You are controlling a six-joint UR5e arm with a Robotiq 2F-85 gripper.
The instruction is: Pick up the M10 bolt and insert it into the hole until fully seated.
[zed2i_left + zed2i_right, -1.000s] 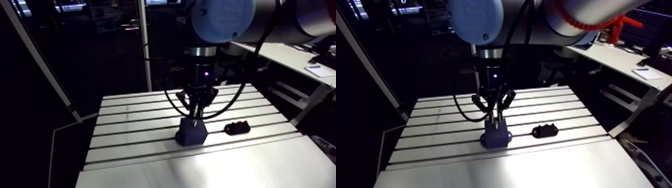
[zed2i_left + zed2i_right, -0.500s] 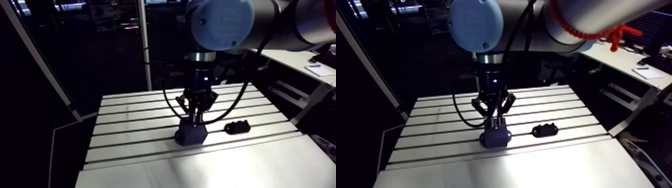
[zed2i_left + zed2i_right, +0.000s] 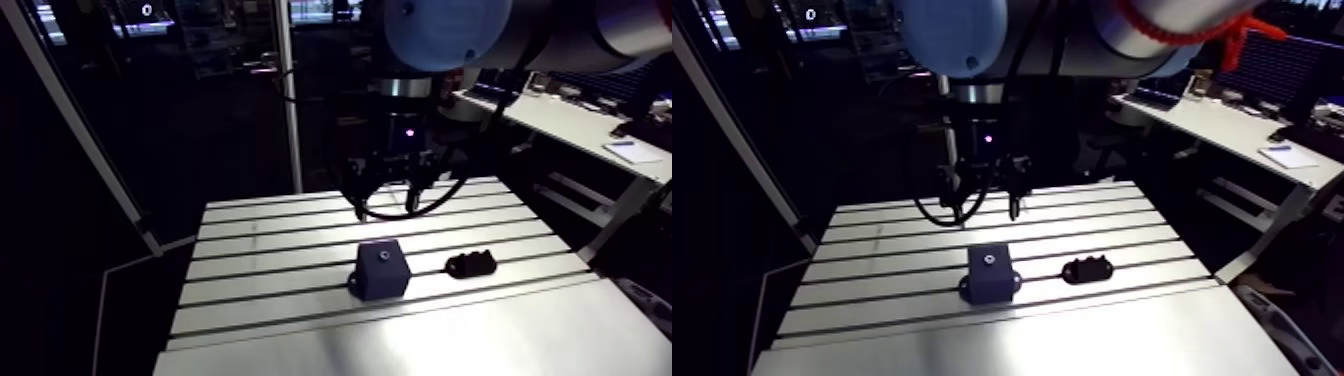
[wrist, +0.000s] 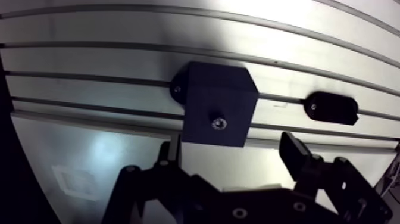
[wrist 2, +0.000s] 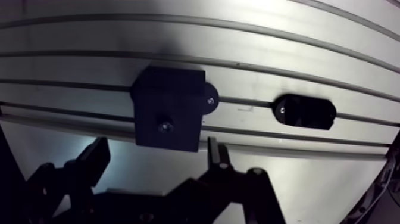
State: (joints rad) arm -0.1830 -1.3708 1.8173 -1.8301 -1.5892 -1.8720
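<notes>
Gripper [image 3: 387, 205]: fingers spread wide, holding nothing, above frame centre. M10 bolt [image 4: 219, 123]: head showing in the hole atop dark block [image 3: 381, 270], mid-frame on slotted table [image 3: 250, 262]. Black holder [image 3: 471, 264]: right of block.

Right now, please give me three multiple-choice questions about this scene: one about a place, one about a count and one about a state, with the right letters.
1. Where is the bolt?
A. seated in the top of the block
B. on the floor
C. leaning against the block's side

2. How many dark parts sit on the table?
A. one
B. two
C. four

3. How is the gripper?
A. shut on the bolt
B. open and empty
C. shut on the block

Answers:
1 A, its small shiny head shows in the block's top face.
2 B, only the block and the black oval part sit there.
3 B, its fingers stand apart above the block with nothing between them.
</notes>
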